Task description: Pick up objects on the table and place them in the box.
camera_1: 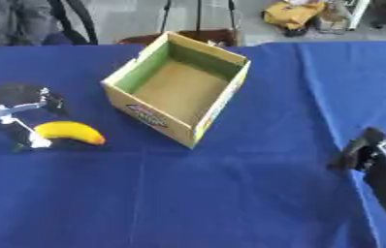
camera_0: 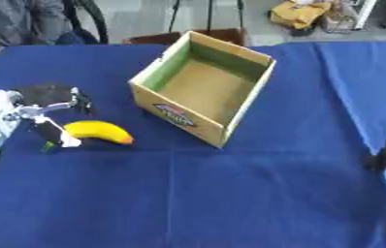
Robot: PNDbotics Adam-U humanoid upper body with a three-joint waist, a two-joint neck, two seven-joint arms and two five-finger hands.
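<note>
A cardboard box (camera_0: 203,87) sits open-topped on the blue-covered worktop (camera_0: 230,193), turned at an angle so that one corner faces the camera; its inner walls are partly green, its floor is plain brown, and nothing shows inside it. A printed label marks the outer wall nearest the robot. To the left of the box, well apart from it, a yellow banana (camera_0: 100,131) lies on the cloth with its reddish tip turned toward the box. The left hand (camera_0: 48,114) reaches in from the left edge and is at the banana's near end: one of its fingers (camera_0: 58,133) lies against the fruit's left end, while the rest of the fingers are spread above and behind it, so the hand looks parted around the end of the fruit rather than closed on it. The banana rests on the worktop, outside the box. The right hand (camera_1: 375,157) shows at the right edge, low and away from both box and banana; it appears as a dark shape, and I cannot tell how its fingers are set.
</note>
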